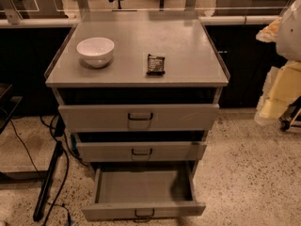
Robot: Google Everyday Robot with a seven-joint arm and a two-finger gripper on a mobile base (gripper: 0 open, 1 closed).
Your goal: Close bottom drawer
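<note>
The bottom drawer (143, 210) is the lowest of three in the grey cabinet (136, 76). It stands pulled far out, and its empty inside (143, 186) shows. Its small dark loop handle (144, 214) sits at the middle of the low front panel. The middle drawer (141, 151) and the tall top drawer (138, 117) stick out only a little. My gripper (270, 108) hangs at the right edge of the view with my pale arm (289, 32) above it. It is higher than the cabinet top and well to the right of the cabinet, touching nothing.
A white bowl (95, 51) and a dark snack packet (155, 64) lie on the cabinet top. A black stand leg (47, 182) and cables (21, 147) run over the speckled floor at the left. Dark counters stand behind.
</note>
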